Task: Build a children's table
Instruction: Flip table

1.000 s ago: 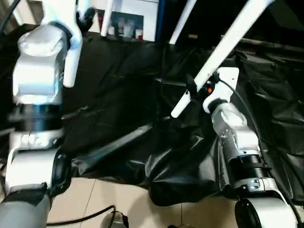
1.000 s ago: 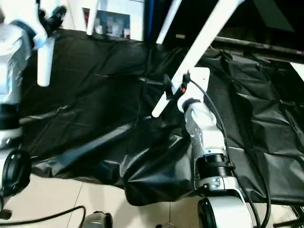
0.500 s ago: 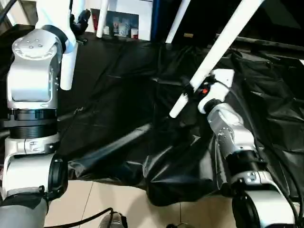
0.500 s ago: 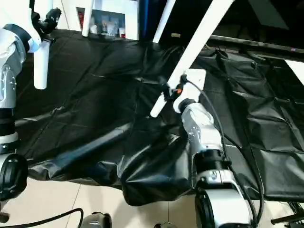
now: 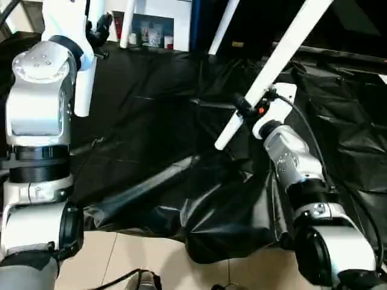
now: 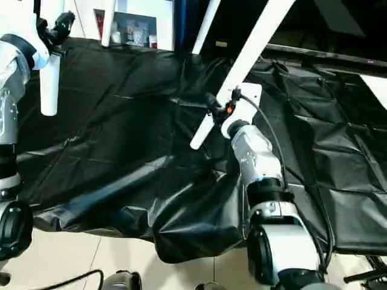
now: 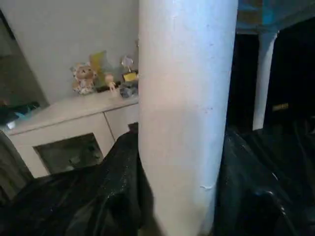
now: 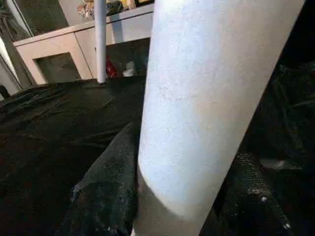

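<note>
The right gripper (image 5: 243, 109), at centre right of the head views, is closed around a long white leg (image 5: 273, 63) near its lower end; the leg slants up to the upper right edge. The left gripper (image 6: 51, 31), in the upper left corner, clamps another white leg (image 6: 48, 84) that hangs almost upright. Two further legs (image 5: 222, 27) rise at the top centre. All stand over a crumpled black sheet (image 5: 151, 151). Behind, a white cabinet (image 7: 74, 128) holds small figurines (image 7: 86, 81) on its top.
</note>
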You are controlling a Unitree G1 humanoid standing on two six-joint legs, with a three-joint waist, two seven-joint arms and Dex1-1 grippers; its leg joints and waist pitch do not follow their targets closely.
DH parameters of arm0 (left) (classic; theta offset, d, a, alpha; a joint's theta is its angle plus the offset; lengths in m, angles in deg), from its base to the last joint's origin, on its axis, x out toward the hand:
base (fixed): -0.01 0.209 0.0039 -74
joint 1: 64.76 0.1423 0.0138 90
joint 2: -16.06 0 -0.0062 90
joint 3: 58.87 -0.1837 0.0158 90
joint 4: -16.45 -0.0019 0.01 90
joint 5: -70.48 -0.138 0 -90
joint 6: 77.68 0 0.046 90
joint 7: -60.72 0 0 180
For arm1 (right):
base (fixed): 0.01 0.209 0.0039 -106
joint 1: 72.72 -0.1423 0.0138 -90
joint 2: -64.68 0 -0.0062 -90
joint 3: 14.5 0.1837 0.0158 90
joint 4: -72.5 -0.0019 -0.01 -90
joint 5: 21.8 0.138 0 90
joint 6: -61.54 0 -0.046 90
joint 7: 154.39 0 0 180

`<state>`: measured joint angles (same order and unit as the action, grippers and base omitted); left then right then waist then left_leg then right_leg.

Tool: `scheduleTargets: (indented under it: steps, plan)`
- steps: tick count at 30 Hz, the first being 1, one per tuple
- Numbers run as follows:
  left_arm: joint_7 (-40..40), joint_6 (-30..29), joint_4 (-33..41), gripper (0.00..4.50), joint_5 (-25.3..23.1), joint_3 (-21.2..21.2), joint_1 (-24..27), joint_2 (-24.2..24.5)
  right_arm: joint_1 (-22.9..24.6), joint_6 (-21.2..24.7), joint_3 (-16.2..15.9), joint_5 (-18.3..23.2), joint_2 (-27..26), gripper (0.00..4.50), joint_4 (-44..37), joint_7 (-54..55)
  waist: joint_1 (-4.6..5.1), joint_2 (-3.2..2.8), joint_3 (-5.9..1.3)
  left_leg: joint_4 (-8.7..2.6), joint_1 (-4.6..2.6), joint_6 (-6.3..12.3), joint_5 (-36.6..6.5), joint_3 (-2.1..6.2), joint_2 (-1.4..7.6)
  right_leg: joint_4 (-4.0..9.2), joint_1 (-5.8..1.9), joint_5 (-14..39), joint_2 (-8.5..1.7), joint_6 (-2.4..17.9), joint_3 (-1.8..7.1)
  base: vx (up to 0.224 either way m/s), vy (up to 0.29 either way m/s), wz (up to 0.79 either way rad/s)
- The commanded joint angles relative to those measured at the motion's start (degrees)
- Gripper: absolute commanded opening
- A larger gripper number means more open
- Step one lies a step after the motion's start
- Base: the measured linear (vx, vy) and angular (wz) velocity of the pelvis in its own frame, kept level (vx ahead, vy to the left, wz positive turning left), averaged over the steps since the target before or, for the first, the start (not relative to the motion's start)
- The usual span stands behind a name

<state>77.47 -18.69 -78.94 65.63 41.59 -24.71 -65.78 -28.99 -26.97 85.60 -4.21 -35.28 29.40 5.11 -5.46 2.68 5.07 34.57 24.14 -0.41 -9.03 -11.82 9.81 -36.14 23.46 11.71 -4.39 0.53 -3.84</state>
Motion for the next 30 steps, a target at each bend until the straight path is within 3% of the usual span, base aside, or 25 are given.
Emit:
scheduleTargets:
  steps: [1,7,9,11,12,13,14,15,20,22,26,30]
  plan:
    - [-0.73,2.19,2.58,1.74,0.7,0.65,2.35,-0.86,-1.0,-2.37,-1.53,-2.77,0.91,1.63,0.1,0.46,-0.52,0.04,-5.52,-2.96,-2.39,4.38,1.32,1.72,3.45,1.74,-3.24,-9.13,-4.65,16.39,2.6,0.0,0.0,0.0]
    - [-5.13,11.9,8.08,1.73,1.1,2.23,12.97,-5.16,-1.85,-7.29,-2.92,-5.91,0.23,1.6,2.09,1.7,0.0,0.41,-5.67,-2.73,-2.11,5.95,2.45,1.66,3.47,1.57,-3.38,-9.81,-4.59,16.45,2.6,0.0,0.0,0.0]
    - [-7.34,15.8,8.86,1.73,0.46,2.3,16.54,-6.1,-2.29,-9.06,-3.5,-6.73,0.18,1.59,2.95,1.85,0.33,0.83,-5.56,-2.79,-1.96,6.17,0.98,1.61,3.58,1.88,-3.35,-7.74,-4.63,15.98,2.63,0.0,0.0,0.0]
    - [-9.34,19.29,9.22,1.73,-0.11,2.69,19.24,-6.91,-2.56,-10.3,-3.8,-7.16,0.15,1.59,3.43,2.25,0.57,0.94,-5.44,-2.89,-2.16,5.94,-0.25,1.56,3.67,2.14,-3.14,-5.41,-4.55,15.39,2.67,0.0,0.0,0.0]
    - [-10.18,21.21,9.29,1.72,-0.34,2.9,20.56,-7.34,-2.62,-10.98,-4.05,-7.48,0.15,1.58,3.54,2.5,0.57,0.66,-5.51,-2.85,-2.35,5.71,-0.39,1.55,3.69,2.07,-3.03,-5.01,-4.44,15.19,2.69,0.0,0.0,0.0]
    - [-11.13,23.82,9.01,1.72,-0.95,2.76,22.43,-7.67,-2.65,-12.11,-4.53,-8.19,0.15,1.58,3.73,2.67,0.69,0.97,-5.48,-2.82,-2.34,5.78,-0.33,1.45,3.68,2.1,-2.92,-5.16,-4.24,14.97,2.73,0.0,0.0,0.0]
    - [-11.71,26.05,8.64,1.72,-1.29,2.65,23.61,-7.95,-2.57,-12.69,-4.74,-8.55,0.0,1.56,3.7,2.85,0.63,0.73,-5.42,-2.91,-2.42,5.57,-0.27,1.5,3.78,2.08,-2.78,-5.34,-4.18,14.61,2.72,0.0,0.0,0.0]
    - [-12.76,29.52,8.12,1.72,-2.03,2.45,25.42,-8.35,-2.45,-13.69,-4.91,-9.07,-0.29,1.56,3.69,3.13,0.59,1.09,-5.32,-2.95,-2.51,5.37,-1.01,1.51,3.89,2.16,-2.66,-4.83,-4.2,14.33,2.75,0.0,0.0,0.0]
    - [-16.18,36.58,6.4,1.72,-3.8,2.23,30.11,-9.96,-1.69,-17.65,-6.11,-11.24,-1.14,1.55,3.39,4.26,0.57,1.37,-5.09,-3.27,-2.96,3.23,-3.83,1.58,4.06,2.35,-2.33,-3.87,-3.99,13.18,2.82,0.0,0.0,0.0]
    - [-17.92,40.87,4.02,1.72,-4.63,1.21,33.39,-10.64,-0.23,-21.3,-6.73,-12.62,-1.95,1.55,2.18,6.03,0.57,1.63,-5.22,-3.32,-3.03,2.33,-4.67,1.54,4.09,2.33,-2.37,-4.06,-3.99,12.65,2.89,0.0,0.0,0.0]
    - [-19.28,43.08,2.44,1.72,-5.04,1.38,35.18,-10.76,2.78,-24.64,-8.12,-14.89,-2.32,1.55,-1.13,8.13,0.33,1.76,-5.13,-3.45,-3.12,1.96,-5.56,1.56,4.09,2.41,-2.24,-4.42,-3.95,11.66,2.94,0.0,0.0,0.0]
    - [-19.85,44.23,1.11,1.72,-4.82,1.59,35.67,-10.46,6.63,-25.89,-8.02,-16.25,-2.52,1.55,-5.35,10.04,0.24,1.56,-4.8,-3.9,-3.24,-0.07,-10.74,1.74,4.13,3.12,-1.98,2.0,-4.04,9.9,3.07,0.0,0.0,0.0]
